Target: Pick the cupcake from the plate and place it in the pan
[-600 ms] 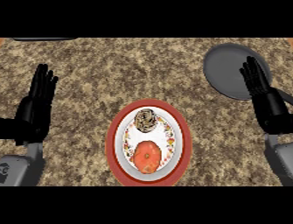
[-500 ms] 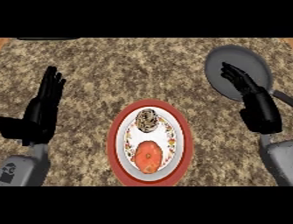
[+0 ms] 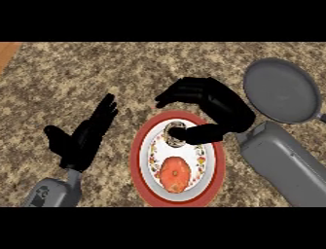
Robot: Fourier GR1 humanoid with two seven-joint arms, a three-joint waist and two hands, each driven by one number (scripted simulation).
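**Right hand hovering at the cupcake, nothing grabbed**

Right hand (image 3: 212, 104) sits over the plate's (image 3: 212, 168) far end, fingers curved but apart, thumb right beside the cupcake (image 3: 174, 132), which sits on the plate. Pan (image 3: 280, 90) is off to the right. Left hand (image 3: 82, 138) rests open, fingers up.

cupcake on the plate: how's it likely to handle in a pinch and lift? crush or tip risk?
The cupcake looks small beside the right hand over it, so it is probably light. Its topping looks soft, so curled fingers may well dent it. It sits at the far end of the plate, beside another orange food item; a sideways nudge might tip it.
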